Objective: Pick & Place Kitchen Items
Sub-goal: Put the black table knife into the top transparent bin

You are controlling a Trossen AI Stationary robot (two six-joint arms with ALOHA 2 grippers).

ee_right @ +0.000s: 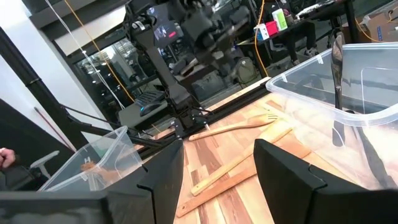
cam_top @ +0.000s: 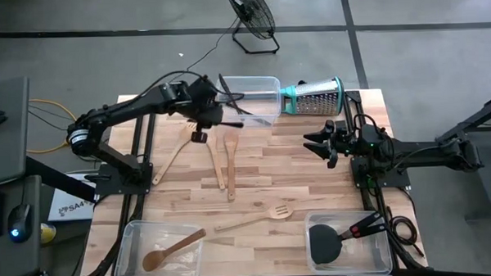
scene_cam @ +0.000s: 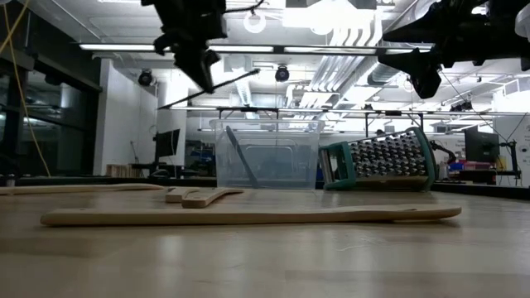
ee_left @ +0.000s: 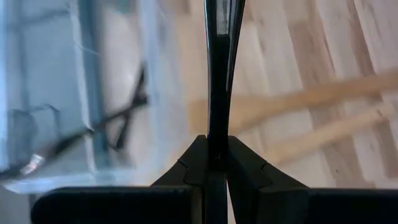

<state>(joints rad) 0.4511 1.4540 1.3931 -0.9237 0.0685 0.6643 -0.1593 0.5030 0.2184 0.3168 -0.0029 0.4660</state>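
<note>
My left gripper (cam_top: 214,114) hangs above the table beside the far clear bin (cam_top: 256,101), shut on a thin black tool (scene_cam: 217,88) that also shows in the left wrist view (ee_left: 217,68). Another thin black tool (scene_cam: 240,157) leans inside that bin. Three pale wooden utensils (cam_top: 221,155) lie flat on the table below the left gripper. A slotted wooden fork (cam_top: 256,217) lies nearer the front. My right gripper (cam_top: 327,143) waits open and level at the table's right, touching nothing. My left gripper pinches the thin black tool's shaft (ee_left: 217,140) between its two fingers. The fingers (scene_cam: 199,66) come from above, slanting down. The tool is lifted well clear of the table and tilted, with a length sticking out on each side of the fingers and the end toward the bin higher.
A steel cone grater with a teal rim (cam_top: 314,96) lies at the far right. At the near edge, one clear bin (cam_top: 134,240) holds a wooden spoon and another (cam_top: 380,248) holds a black spatula with a red-black handle. Bare wood lies in the middle.
</note>
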